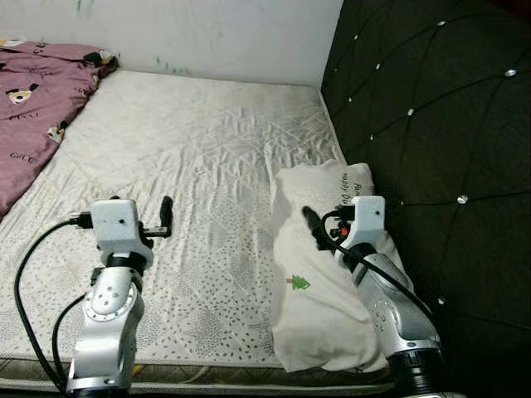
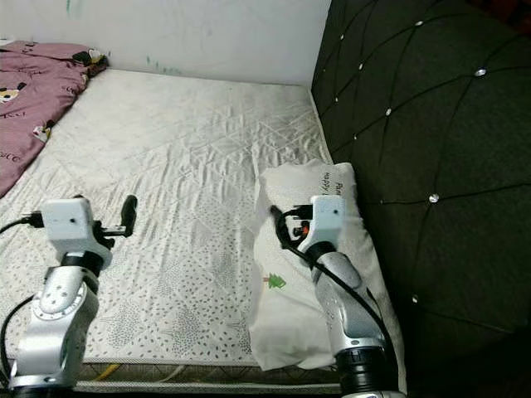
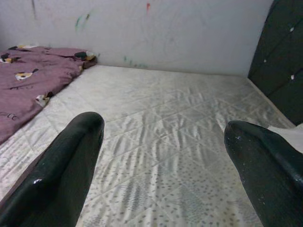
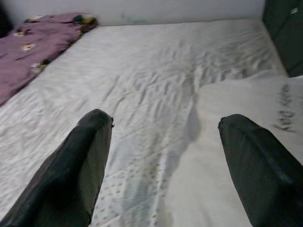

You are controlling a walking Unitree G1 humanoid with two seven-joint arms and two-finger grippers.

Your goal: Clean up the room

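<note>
Both tools, left tool and right tool, hover wide over the bed, with the right-hand pillow left lying.

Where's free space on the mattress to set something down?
Free: the wide middle of the white quilted mattress, between the purple patterned blanket and the white pillow. Crowded: the strip along the black tufted headboard, taken by the pillow, with the right gripper above it.
</note>
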